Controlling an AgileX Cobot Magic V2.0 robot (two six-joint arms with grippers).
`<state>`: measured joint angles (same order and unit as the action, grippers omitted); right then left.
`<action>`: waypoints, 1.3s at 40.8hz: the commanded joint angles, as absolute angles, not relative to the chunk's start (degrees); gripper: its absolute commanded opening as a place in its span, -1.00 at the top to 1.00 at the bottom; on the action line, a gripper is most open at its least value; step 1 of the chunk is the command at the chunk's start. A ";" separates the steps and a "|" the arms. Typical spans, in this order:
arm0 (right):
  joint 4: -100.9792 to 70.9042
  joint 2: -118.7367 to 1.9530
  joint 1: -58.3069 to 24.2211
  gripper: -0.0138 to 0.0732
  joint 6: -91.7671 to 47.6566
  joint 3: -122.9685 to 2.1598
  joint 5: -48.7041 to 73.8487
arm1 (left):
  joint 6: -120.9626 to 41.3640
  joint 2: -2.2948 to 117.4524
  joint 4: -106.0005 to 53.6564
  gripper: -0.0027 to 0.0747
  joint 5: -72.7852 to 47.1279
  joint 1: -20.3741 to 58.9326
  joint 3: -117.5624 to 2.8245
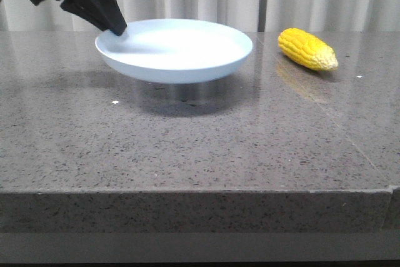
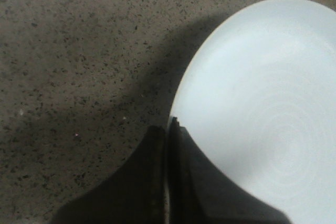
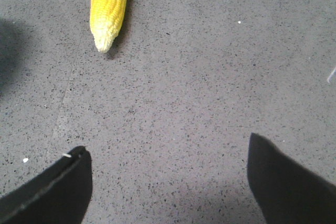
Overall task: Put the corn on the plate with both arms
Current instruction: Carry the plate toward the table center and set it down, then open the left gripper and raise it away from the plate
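Pinched black left gripper (image 1: 116, 28) onto pale blue plate's (image 1: 187, 60) nine-o'clock rim, lifting it to receive yellow corn cob (image 1: 307, 49) at three o'clock; right gripper (image 3: 168, 182) wide, empty.

Plate (image 1: 174, 50): held raised above the table (image 1: 187, 136), left of centre, gripped at its left rim by the left gripper (image 1: 116, 29). Corn (image 1: 307, 49): laid on the table, right of the plate, apart.
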<state>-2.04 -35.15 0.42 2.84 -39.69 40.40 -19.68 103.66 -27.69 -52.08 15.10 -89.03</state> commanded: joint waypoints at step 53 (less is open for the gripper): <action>-1.51 -35.49 0.60 -0.76 2.45 -41.12 36.66 | -16.61 93.80 -18.77 -0.13 -63.91 22.41 -97.76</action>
